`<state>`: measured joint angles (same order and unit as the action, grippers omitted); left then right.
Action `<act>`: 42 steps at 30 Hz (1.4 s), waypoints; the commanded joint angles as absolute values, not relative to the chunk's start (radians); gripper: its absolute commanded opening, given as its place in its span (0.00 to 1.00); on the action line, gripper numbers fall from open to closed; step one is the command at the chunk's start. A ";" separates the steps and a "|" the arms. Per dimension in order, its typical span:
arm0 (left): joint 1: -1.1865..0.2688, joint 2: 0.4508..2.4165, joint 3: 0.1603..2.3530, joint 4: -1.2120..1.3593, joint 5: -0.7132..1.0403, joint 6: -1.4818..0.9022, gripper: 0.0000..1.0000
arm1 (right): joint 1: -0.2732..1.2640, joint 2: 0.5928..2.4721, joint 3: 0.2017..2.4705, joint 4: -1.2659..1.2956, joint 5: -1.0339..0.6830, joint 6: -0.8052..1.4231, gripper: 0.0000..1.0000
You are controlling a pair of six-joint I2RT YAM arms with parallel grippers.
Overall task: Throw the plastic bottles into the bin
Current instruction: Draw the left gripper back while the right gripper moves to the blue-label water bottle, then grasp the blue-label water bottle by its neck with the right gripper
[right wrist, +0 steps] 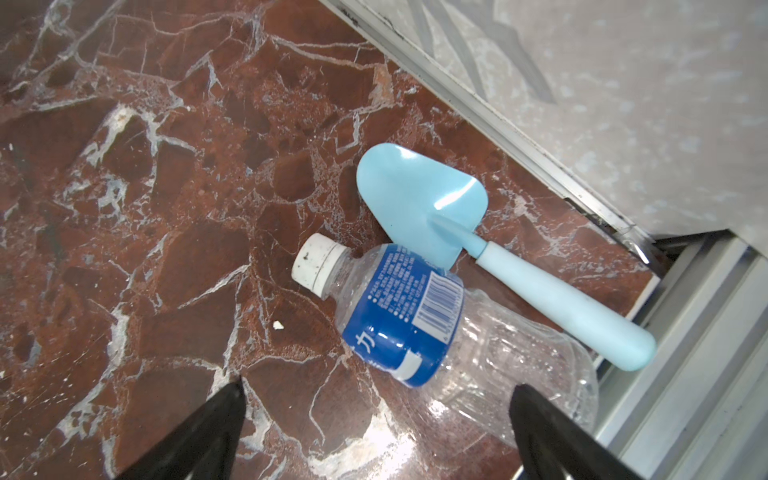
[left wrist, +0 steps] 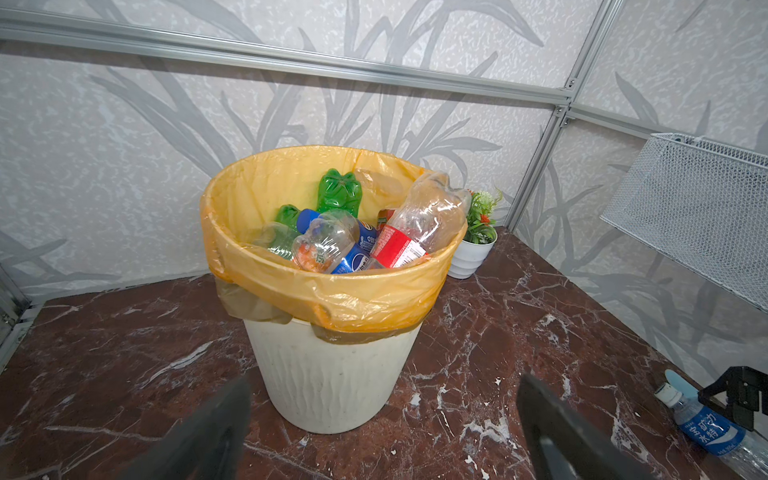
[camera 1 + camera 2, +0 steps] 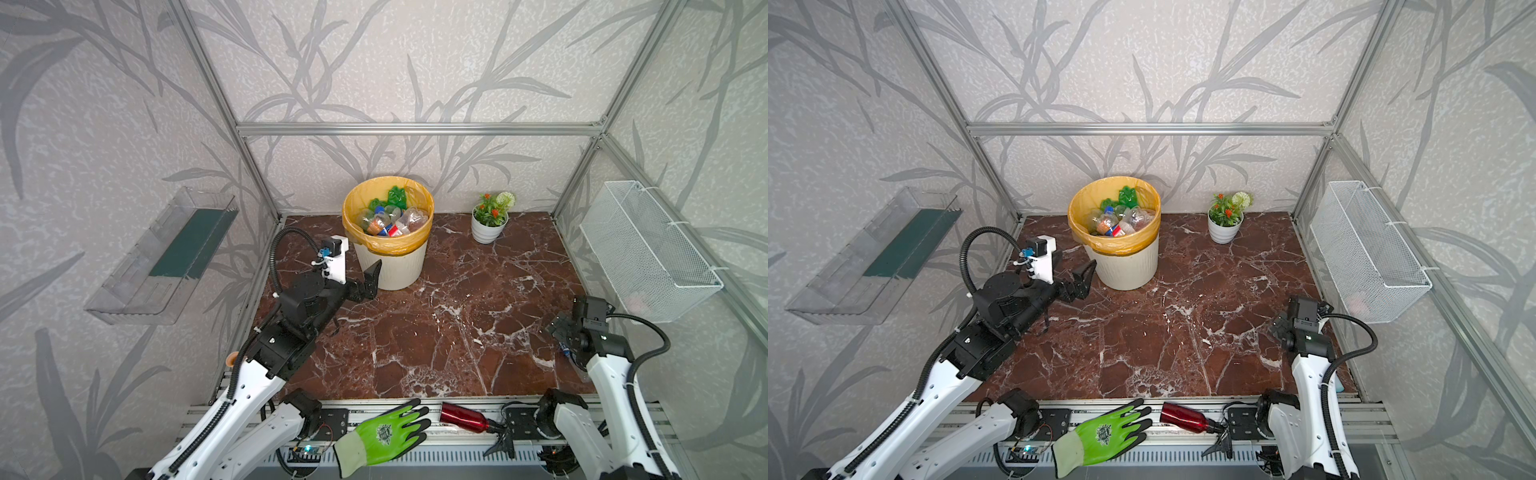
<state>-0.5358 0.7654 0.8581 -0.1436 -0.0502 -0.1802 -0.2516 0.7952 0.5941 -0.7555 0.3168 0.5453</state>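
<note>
The cream ribbed bin [image 3: 392, 266] [image 3: 1127, 266] with a yellow liner stands at the back of the marble table. Several plastic bottles [image 3: 390, 220] [image 2: 399, 232], clear and green, lie inside it. My left gripper [image 3: 370, 282] [image 2: 384, 378] hovers open and empty just in front of the bin's wall [image 2: 332, 374]. One clear bottle with a blue label and white cap [image 1: 415, 320] [image 2: 706, 428] lies on the table at the near right. My right gripper [image 3: 561, 328] [image 1: 378, 386] hangs open above it, right finger over its lower body, left finger over bare table, not touching.
A light blue trowel [image 1: 415, 195] lies against the bottle by the right frame rail. A white flower pot [image 3: 489, 226] stands right of the bin. A wire basket [image 3: 648, 253] and a clear shelf [image 3: 162, 257] hang on the walls. A green glove [image 3: 386, 436] and red metal bottle [image 3: 463, 417] rest on the front rail.
</note>
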 commanded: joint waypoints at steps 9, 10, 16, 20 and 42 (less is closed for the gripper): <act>-0.539 0.744 0.834 -0.128 -0.042 -0.212 0.99 | -0.406 0.920 0.615 -0.726 0.268 0.517 0.99; -0.538 0.742 0.832 -0.127 -0.041 -0.211 0.99 | -0.409 0.924 0.608 -0.720 0.260 0.518 0.99; -0.539 0.732 0.825 -0.129 -0.060 -0.214 0.99 | -0.423 0.914 0.533 -0.675 0.158 0.552 0.99; -0.539 0.732 0.826 -0.131 -0.064 -0.211 0.99 | -0.424 0.934 0.510 -0.639 0.091 0.552 0.99; -0.540 0.739 0.828 -0.141 -0.066 -0.214 0.99 | -0.423 1.000 0.501 -0.555 -0.064 0.525 0.95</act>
